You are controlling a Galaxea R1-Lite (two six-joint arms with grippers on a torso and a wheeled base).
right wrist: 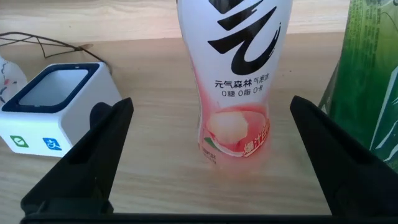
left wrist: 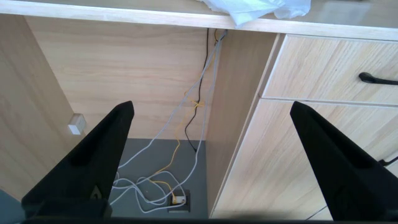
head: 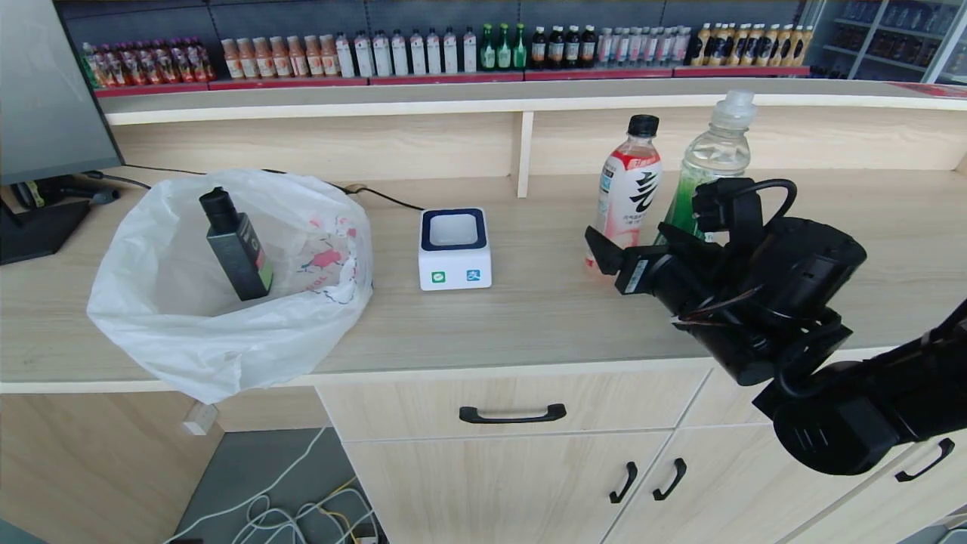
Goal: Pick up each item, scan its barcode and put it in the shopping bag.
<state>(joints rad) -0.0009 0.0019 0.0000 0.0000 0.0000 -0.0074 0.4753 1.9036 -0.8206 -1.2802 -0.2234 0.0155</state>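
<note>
1. Judging by the shopping bag (head: 227,317), which lies well off to my right claw's left with one dark bottle (head: 236,245) leaning inside, I'm at the pick of the next item. The next move calls for a straight push forward, then a squeeze on the pink peach drink bottle (head: 631,181).
2. My right arm sits low over the counter's (head: 529,317) front edge. The right claw (head: 631,245) is spread wide, holding nothing and levelled at that bottle's lower body.
3. My left claw (left wrist: 211,109) is also spread and empty. It hangs below counter level, facing the cupboard front and some loose cables.
4. A clear bottle with a green label (head: 714,159) stands just beyond the claw's right finger, close beside the pink one. I'd guess it could get nudged.
5. The pink bottle stands upright dead ahead, centred between the fingers and not yet touched.
6. The white barcode scanner (head: 454,253) sits to the claw's left, between it and the bag.
</note>
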